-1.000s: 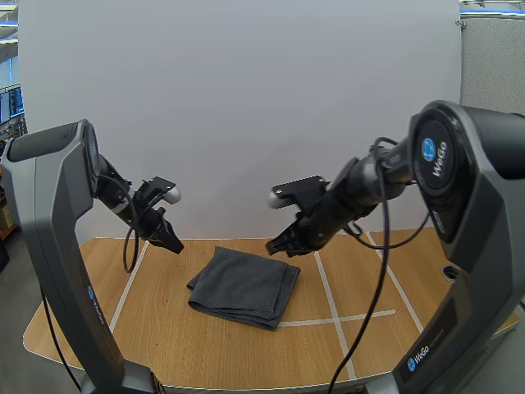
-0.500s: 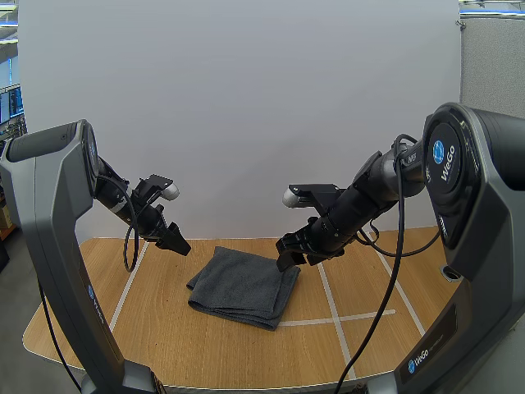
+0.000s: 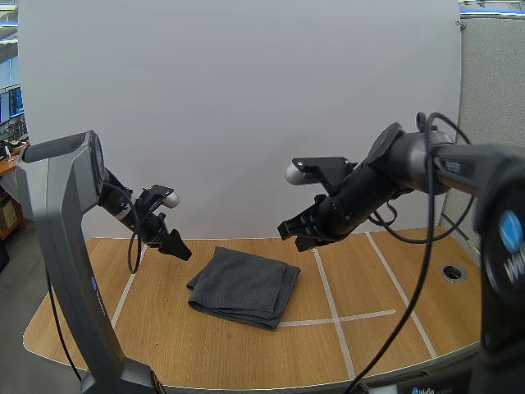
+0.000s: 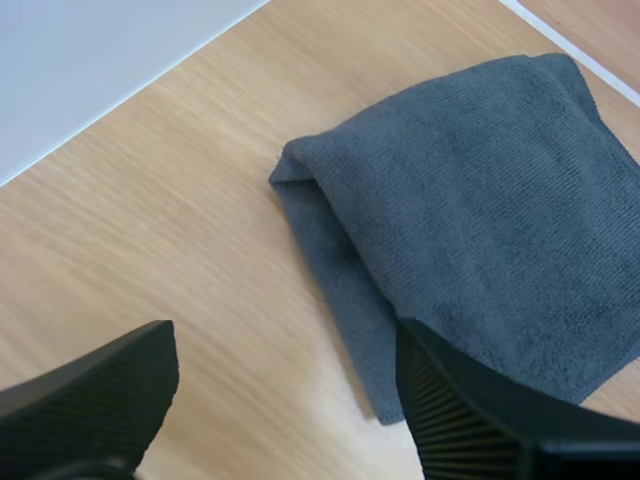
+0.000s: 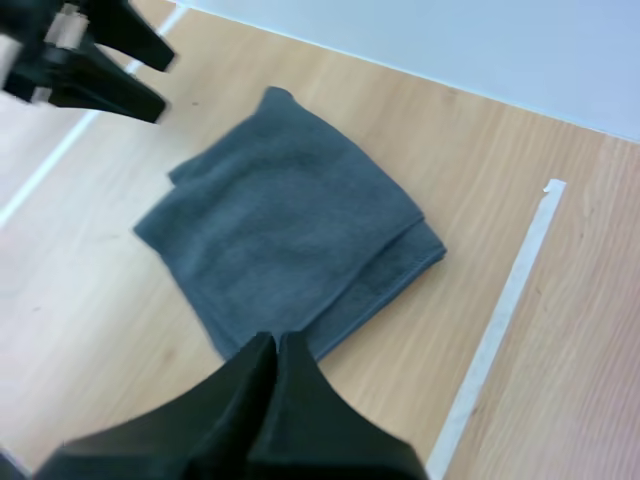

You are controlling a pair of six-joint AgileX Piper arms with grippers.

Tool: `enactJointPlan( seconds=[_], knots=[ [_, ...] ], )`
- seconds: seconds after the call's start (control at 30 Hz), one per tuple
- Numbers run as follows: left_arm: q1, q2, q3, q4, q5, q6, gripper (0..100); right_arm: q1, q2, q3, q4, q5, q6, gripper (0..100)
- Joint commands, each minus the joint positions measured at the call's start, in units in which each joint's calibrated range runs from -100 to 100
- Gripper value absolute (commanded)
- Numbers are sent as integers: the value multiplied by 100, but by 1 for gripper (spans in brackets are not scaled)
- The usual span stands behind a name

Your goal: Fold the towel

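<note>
Okay, towel (image 3: 244, 287) lies folded on the table (image 3: 164, 336). Left gripper (image 3: 179, 249) hovers beside it, fingers spread, empty. Right gripper (image 3: 289, 233) hovers near its far corner, fingers pressed together.

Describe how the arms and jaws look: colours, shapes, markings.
Both arms are dark grey with rounded shells: left arm, right arm. A round blue logo sits on the right arm's base shell. Jaws are black, wedge-shaped, tapering to tips, with ribbed inner faces seen in the left wrist view.
</note>
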Motion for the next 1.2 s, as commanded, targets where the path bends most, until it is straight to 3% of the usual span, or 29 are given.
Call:
enactJointPlan(
  seconds=[0.0, 0.2, 0.7, 1.03, 1.17],
  knots=[
    [-159, 250, -203, -81, 118, -84, 100, -20, -976, -32, -172, 1111, 246, 0],
    [-310, 530, -267, 55, 118, -112, 100, -20, -1823, -32, -654, 1476, 619, 0],
    [-371, 1173, -720, -20, 118, -421, 100, -20, -2316, -32, -670, 1476, 767, 0],
    [-305, 1064, -779, -125, 118, -433, 100, -20, -2316, -32, -670, 1476, 767, 0],
    [-190, 1049, -953, -144, 118, -467, 100, -20, -2316, -32, -670, 1476, 767, 0]
  ],
)
